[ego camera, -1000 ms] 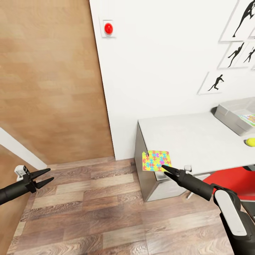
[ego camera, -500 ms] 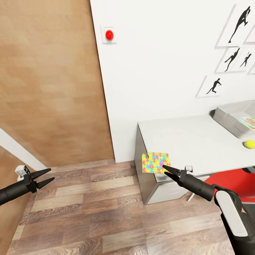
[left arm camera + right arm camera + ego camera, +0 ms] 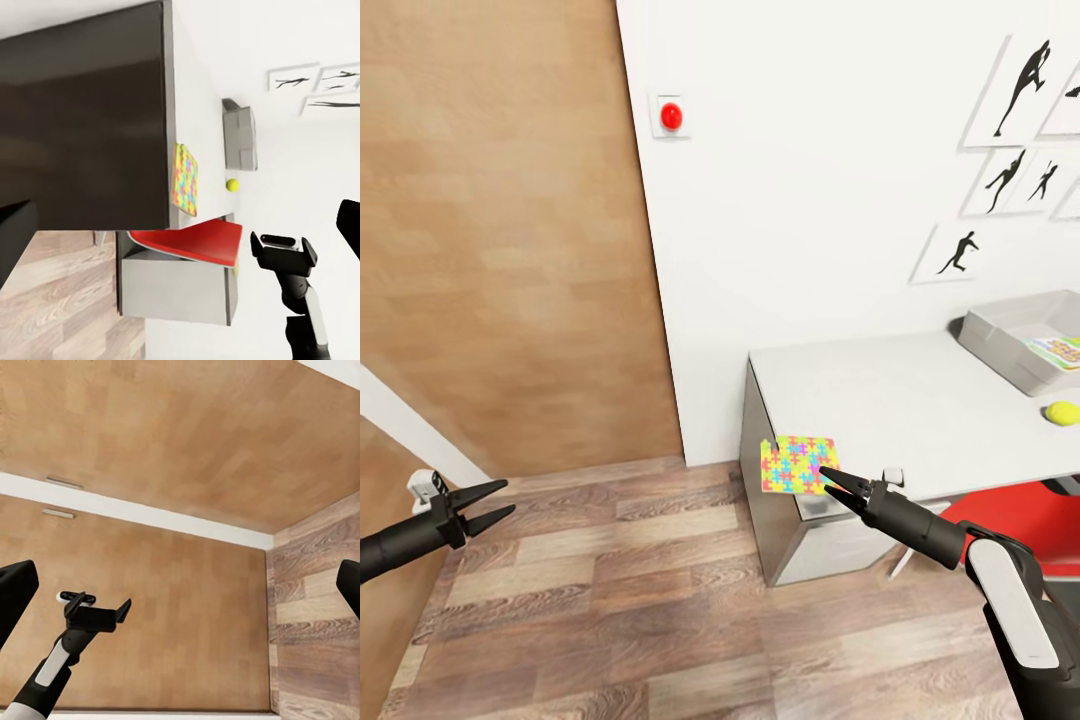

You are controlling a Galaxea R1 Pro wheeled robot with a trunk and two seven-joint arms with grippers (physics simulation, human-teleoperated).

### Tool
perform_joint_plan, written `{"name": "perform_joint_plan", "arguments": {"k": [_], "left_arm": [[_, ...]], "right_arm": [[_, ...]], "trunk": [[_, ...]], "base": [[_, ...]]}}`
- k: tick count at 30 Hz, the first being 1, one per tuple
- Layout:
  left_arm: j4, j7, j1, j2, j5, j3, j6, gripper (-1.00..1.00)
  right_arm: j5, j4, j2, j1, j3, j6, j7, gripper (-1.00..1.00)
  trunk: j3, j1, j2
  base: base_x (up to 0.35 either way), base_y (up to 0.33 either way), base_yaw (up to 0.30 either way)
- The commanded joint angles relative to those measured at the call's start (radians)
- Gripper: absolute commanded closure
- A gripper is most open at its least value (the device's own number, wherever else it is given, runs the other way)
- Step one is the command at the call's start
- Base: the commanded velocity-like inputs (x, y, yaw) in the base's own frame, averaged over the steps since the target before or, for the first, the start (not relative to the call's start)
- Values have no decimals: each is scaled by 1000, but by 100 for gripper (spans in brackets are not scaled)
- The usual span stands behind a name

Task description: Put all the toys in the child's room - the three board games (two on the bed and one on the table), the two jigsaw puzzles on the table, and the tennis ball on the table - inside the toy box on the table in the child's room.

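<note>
- At the near corner of the table (image 3: 880, 390), a jigsaw puzzle (image 3: 798, 465) sits with part of its square hanging over the left edge; we read it as the thing our next reach turns on.
- Our right hand (image 3: 827, 481) points past it, fingertips right at the puzzle's lower right corner in the head view; whether they touch it we cannot tell.
- Its jaws stand a little apart and nothing is clamped between them; the right wrist view shows both fingers spread wide with only wood wall, floor and our left arm between.
- Our left hand (image 3: 498, 500) hangs well away over the plank floor, jaws parted and empty, so the right arm is plainly the nearer one.
- From the left wrist view, the puzzle (image 3: 184, 178) appears at a slant as a thin sheet, so we judge that a grip must close across its thickness at the overhanging edge.
- Farther along the table, away from our hand, stands the toy box (image 3: 1015, 335), with a colourful flat piece already lying inside it.
- Just in front of the toy box rests the tennis ball (image 3: 1062, 412), apart from it.
- So, by our judgement, the carry runs from the puzzle's corner rightward and back along the tabletop to the box, with the ball near that path.
</note>
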Motion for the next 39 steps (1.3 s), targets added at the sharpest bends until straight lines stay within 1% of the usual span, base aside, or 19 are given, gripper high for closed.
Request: {"name": "perform_joint_plan", "arguments": {"k": [1,4,9,23,30,39], "left_arm": [[0,-2,-1,0,-2,1,5,-100],[0,-2,0,-1,-12,2,1,-100],[1,-4,0,-1,-17,4,-1,-100],[1,-5,0,-1,-18,4,-2,-100],[1,-3,0,-1,-18,4,-2,-100],[0,-5,0,-1,-18,4,-2,-100]], "right_arm": [[3,0,0,-1,-1,5,5,-100],[3,0,1,-1,-1,5,5,-100],[3,0,2,-1,0,2,5,-100],[3,0,2,-1,-1,-3,6,-100],[3,0,9,3,-1,-4,6,-100],[2,-1,3,4,-3,-4,6,-100]], "trunk": [[0,1,-2],[5,1,-2],[13,1,-2],[37,1,-2],[48,1,-2],[63,1,-2]], "base": [[0,0,0],[0,0,0],[0,0,0],[0,0,0],[67,-46,0],[65,-70,0]]}}
